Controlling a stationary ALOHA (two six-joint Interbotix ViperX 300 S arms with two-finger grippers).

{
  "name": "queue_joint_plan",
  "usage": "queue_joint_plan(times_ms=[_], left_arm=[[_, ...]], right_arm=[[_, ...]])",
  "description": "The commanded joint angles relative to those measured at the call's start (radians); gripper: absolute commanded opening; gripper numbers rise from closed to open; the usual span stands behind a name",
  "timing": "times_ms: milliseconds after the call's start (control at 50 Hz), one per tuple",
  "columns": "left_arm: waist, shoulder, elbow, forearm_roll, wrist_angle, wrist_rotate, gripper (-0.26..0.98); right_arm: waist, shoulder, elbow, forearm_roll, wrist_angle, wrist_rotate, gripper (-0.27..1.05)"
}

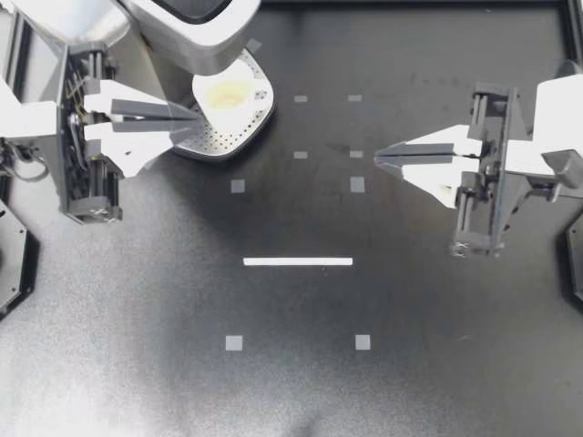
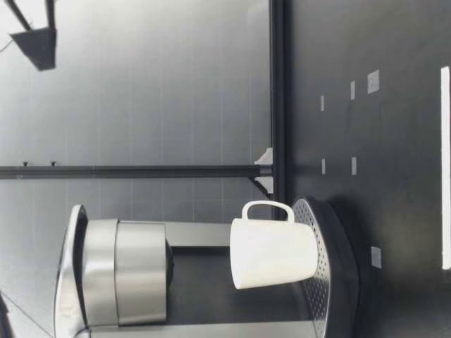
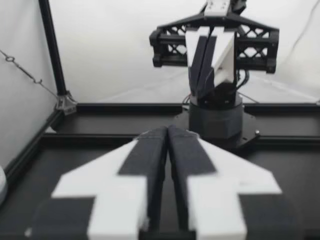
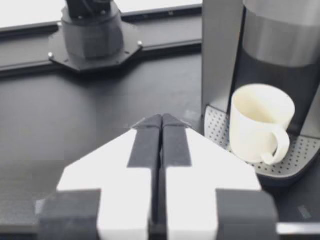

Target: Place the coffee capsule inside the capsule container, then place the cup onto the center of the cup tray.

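A white cup (image 1: 228,94) stands upright on the perforated cup tray (image 1: 219,146) under the coffee machine's spout. My left gripper (image 1: 197,118) is slightly open with nothing in it, its tips just beside the cup over the tray's edge. Out over the bare table my right gripper (image 1: 377,160) is shut and holds nothing, pointing toward the machine. The right wrist view has the cup (image 4: 260,122) on the tray (image 4: 285,162) ahead of and beside the gripper (image 4: 161,118). In the low view the cup (image 2: 275,253) sits on the tray (image 2: 320,282). No capsule shows in any view.
The silver coffee machine (image 1: 182,27) fills the back left corner. A white tape strip (image 1: 298,261) and small grey squares mark the black table. In the left wrist view my right arm (image 3: 215,45) faces the slightly open left gripper (image 3: 167,131).
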Motion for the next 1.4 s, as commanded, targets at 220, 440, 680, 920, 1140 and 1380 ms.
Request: queue_joint_plan(times_ms=[220,440,680,920,1140,1380], left_arm=[[-0.003,0.015,-0.009,-0.002,-0.011,-0.005,0.15],[-0.003,0.023,-0.008,-0.002,-0.018,-0.003,0.15],[-0.003,0.025,-0.006,-0.002,-0.025,-0.002,0.15],[-0.003,0.026,-0.005,-0.002,-0.025,0.000,0.15],[-0.003,0.029,-0.002,-0.002,-0.025,0.005,0.15],[-0.003,0.029,0.000,-0.002,-0.025,0.003,0.15]], right_arm=[[0.017,-0.040,-0.017,-0.011,-0.026,0.002,0.09],[0.015,-0.051,-0.018,-0.012,-0.028,0.002,0.09],[0.017,-0.054,-0.018,-0.015,-0.038,0.002,0.09],[0.017,-0.049,-0.018,-0.025,-0.044,0.002,0.09],[0.017,-0.052,-0.018,-0.025,-0.048,0.002,0.09],[0.017,-0.048,-0.017,-0.025,-0.049,0.002,0.09]])
